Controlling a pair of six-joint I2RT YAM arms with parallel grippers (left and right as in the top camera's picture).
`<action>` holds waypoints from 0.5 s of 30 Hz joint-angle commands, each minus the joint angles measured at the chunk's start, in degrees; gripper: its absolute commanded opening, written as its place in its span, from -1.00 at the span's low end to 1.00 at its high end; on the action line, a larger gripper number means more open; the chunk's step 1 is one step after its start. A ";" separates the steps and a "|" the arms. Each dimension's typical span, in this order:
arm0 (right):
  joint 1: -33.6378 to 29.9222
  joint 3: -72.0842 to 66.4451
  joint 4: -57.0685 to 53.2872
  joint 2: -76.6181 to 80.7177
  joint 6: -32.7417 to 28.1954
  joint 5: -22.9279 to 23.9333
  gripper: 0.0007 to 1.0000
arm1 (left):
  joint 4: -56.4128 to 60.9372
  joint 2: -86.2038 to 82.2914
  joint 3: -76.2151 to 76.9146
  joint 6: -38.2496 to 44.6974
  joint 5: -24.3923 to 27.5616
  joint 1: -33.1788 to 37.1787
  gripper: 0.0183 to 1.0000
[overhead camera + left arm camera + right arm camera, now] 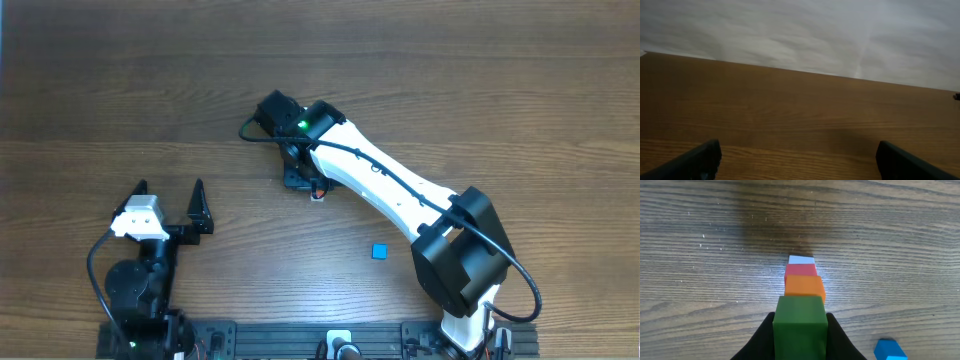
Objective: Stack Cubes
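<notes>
My left gripper [168,187] stands back near its own base with its fingers spread wide and nothing between them. Bare table [90,90] runs ahead of it, so there's plenty of room on that side. It is well apart from the stack.

My right gripper [800,346] does the work. Its fingers [762,336] are clamped on the two opposite side faces of the green cube [800,322], which sits squarely between them. Straight below the fingertips the stack runs down: orange cube [804,287], red cube [801,270], then white cube [801,259] on the table. The stack's long axis is vertical, in line with my approach.

What matters is how green sits over orange. Orange shows slightly past one of green's sides, so I judge the two a little out of line. I cannot tell whether green already rests on orange or hangs just above it. A small sideways correction before letting go seems wise, since a tower this tall could tip if I nudge it.

The blue cube [888,349] lies loose on the table beside my right fingers, back toward that arm's base. The right arm is much the nearer one to it, and the wood around it is open.
</notes>
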 commanded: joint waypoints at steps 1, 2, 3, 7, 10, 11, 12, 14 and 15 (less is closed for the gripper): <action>-0.44 -1.16 0.20 0.70 1.38 1.60 -0.97 | -0.07 -0.37 -0.31 0.83 0.35 0.24 1.00; -0.44 -1.25 0.22 0.70 1.38 1.60 -0.97 | -0.07 -0.37 -0.31 0.83 0.35 0.24 1.00; -0.44 -1.33 0.26 0.70 1.38 1.64 -0.97 | -0.07 -0.37 -0.31 0.83 0.35 0.24 1.00; -0.44 -1.46 0.63 0.70 1.38 1.79 -0.76 | -0.07 -0.37 -0.31 0.83 0.35 0.24 1.00; -0.44 -1.46 0.90 0.70 1.36 1.81 -0.41 | -0.07 -0.37 -0.31 0.83 0.35 0.24 1.00; -0.44 -1.46 0.87 0.70 1.36 1.81 -0.34 | -0.07 -0.37 -0.31 0.83 0.35 0.24 1.00; -0.44 -1.46 0.87 0.70 1.36 1.81 -0.25 | -0.07 -0.37 -0.31 0.83 0.35 0.24 1.00; -0.44 -1.46 0.87 0.70 1.36 1.81 -0.14 | -0.07 -0.37 -0.31 0.83 0.35 0.24 1.00; -0.44 -1.46 0.87 0.70 1.36 1.81 -0.08 | -0.07 -0.37 -0.31 0.83 0.35 0.24 1.00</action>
